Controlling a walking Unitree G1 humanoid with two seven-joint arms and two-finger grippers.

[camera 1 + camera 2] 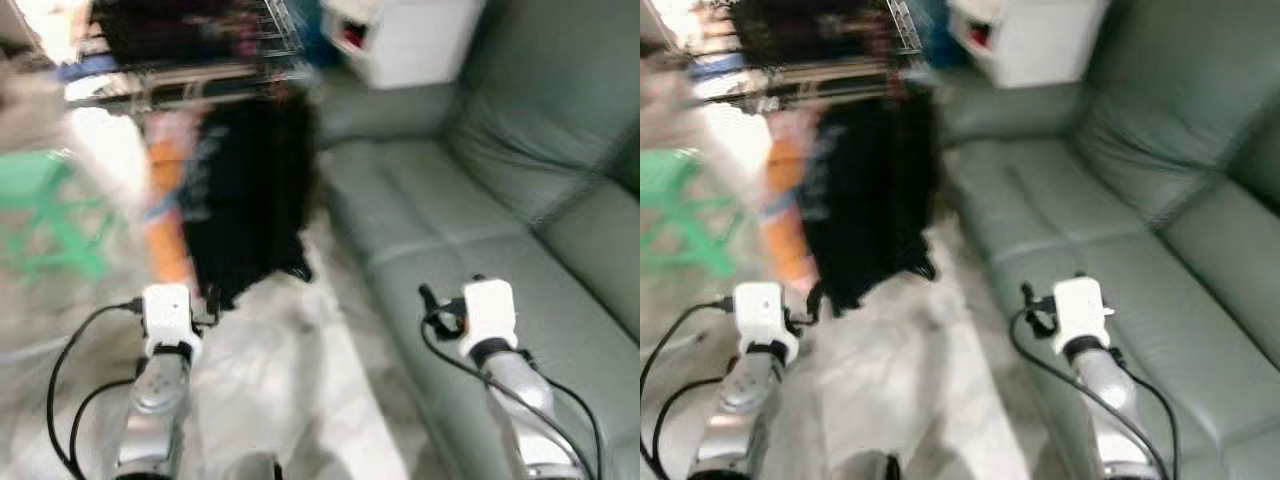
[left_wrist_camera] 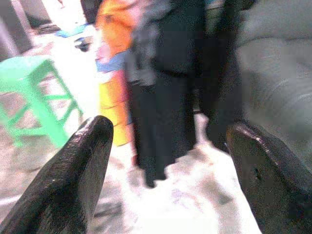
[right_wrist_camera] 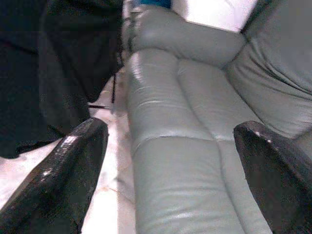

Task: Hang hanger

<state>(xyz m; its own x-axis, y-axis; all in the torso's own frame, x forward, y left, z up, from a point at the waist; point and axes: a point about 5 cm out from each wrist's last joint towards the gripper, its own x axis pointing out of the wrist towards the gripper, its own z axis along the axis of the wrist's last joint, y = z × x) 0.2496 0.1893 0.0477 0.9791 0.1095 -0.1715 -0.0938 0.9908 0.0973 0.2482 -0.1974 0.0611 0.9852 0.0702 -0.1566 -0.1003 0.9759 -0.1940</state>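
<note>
Currently no hanger can be made out by itself: the head views are blurred. Dark clothes and an orange garment hang from a rack at upper left of the frame, above a pale floor; any hanger there is hidden by fabric. A green stool stands at far left, a grey sofa fills the right.

Left gripper: fingers spread wide, holding nothing, aimed at the clothes. Right gripper: likewise released and empty, over the sofa edge.

Handling judgement: a hanger is likely light and rigid, with a smooth, possibly slippery surface. Grasp at the neck below the hook, leaving the hook free for the rack.
</note>
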